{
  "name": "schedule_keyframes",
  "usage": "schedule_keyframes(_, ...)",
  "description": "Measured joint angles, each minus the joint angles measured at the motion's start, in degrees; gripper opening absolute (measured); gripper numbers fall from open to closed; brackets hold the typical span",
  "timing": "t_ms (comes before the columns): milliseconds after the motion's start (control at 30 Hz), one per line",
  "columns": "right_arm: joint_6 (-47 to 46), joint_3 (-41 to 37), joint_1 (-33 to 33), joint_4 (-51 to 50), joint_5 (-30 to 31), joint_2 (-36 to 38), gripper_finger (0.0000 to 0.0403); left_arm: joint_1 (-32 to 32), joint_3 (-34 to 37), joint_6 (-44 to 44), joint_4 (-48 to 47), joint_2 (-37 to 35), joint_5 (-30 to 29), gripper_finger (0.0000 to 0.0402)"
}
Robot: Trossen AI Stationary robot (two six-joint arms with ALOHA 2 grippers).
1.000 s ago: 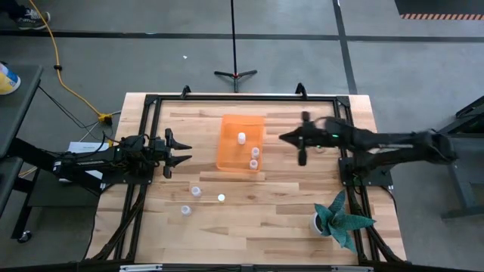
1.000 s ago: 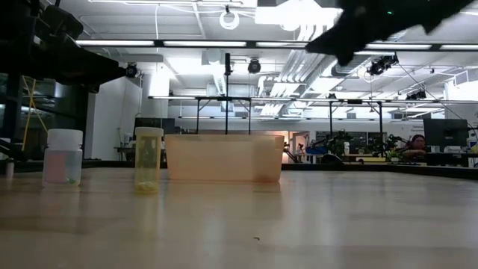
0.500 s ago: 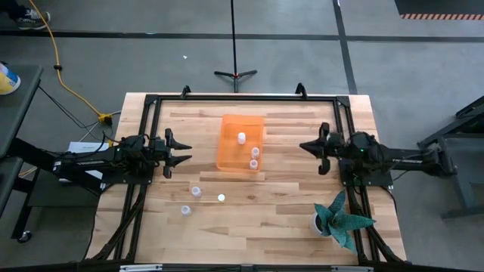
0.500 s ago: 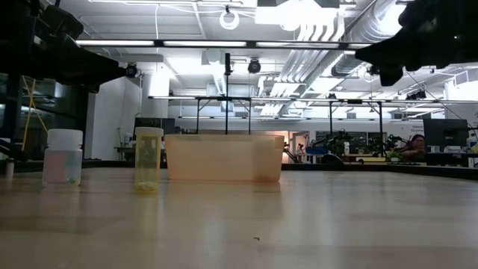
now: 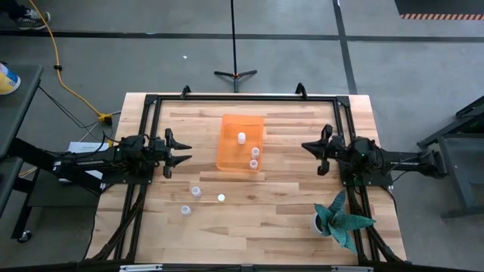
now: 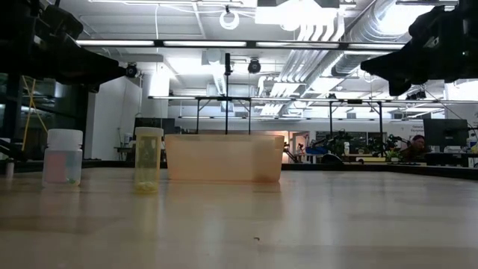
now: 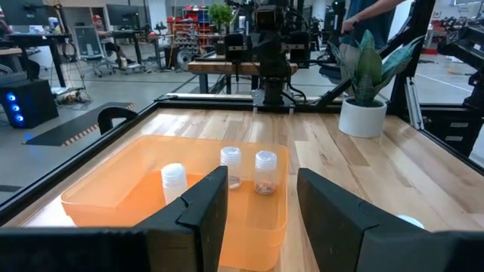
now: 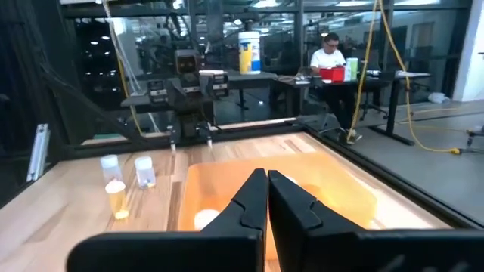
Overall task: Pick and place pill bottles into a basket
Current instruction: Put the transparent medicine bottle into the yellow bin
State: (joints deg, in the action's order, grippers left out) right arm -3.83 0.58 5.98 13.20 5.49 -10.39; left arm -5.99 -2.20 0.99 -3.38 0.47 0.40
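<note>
The orange basket [image 5: 231, 155] stands mid-table, with three pill bottles upright in it [image 5: 241, 137] [image 5: 255, 152] [image 5: 253, 163]. Three more bottles stand on the wood nearer the front left [image 5: 196, 191] [image 5: 221, 198] [image 5: 185, 210]. My left gripper [image 5: 187, 152] is open and empty left of the basket, and its wrist view [image 7: 261, 200] looks over the basket [image 7: 113, 185]. My right gripper [image 5: 305, 146] is shut and empty right of the basket. In its wrist view [image 8: 267, 189] it points at the basket [image 8: 340, 189].
A white pot with a teal plant [image 5: 340, 219] stands at the front right corner. A black frame [image 5: 242, 98] runs round the table's edges. Bare wood lies between each gripper and the basket. In the low view two bottles [image 6: 63, 157] [image 6: 148, 159] stand left of the basket [image 6: 224, 157].
My right gripper has drawn back from beside the basket toward the table's right edge, its arm folding in, and has stayed there for the last half second. The bottles and the basket have kept still.
</note>
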Motion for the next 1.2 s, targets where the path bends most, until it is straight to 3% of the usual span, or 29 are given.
schedule_keyframes(267,1.00,-0.02,0.00,-0.89,0.16,-0.04,0.0006,0.01,0.02,0.53,3.23,0.00,-0.63,0.0200)
schedule_keyframes(467,1.31,-0.02,0.00,-2.50,0.17,-0.04,0.0001,0.01,0.02,0.22,9.62,0.02,-0.56,0.0260)
schedule_keyframes(633,1.31,-0.02,0.00,-3.18,0.16,-0.07,0.0001,0.01,0.04,-2.87,22.47,0.04,5.21,0.0304)
schedule_keyframes(800,2.28,-0.04,0.00,-3.69,0.17,-0.07,0.0001,0.01,-0.53,-6.68,36.69,0.04,12.51,0.0318)
schedule_keyframes(967,3.85,-0.04,0.00,-4.38,0.34,-0.07,0.0002,0.03,-4.52,-7.75,32.99,2.94,14.29,0.0307)
schedule_keyframes(1200,3.86,-0.04,0.00,-4.38,0.63,-0.07,0.0002,0.03,-13.89,-8.92,26.97,15.77,17.92,0.0284)
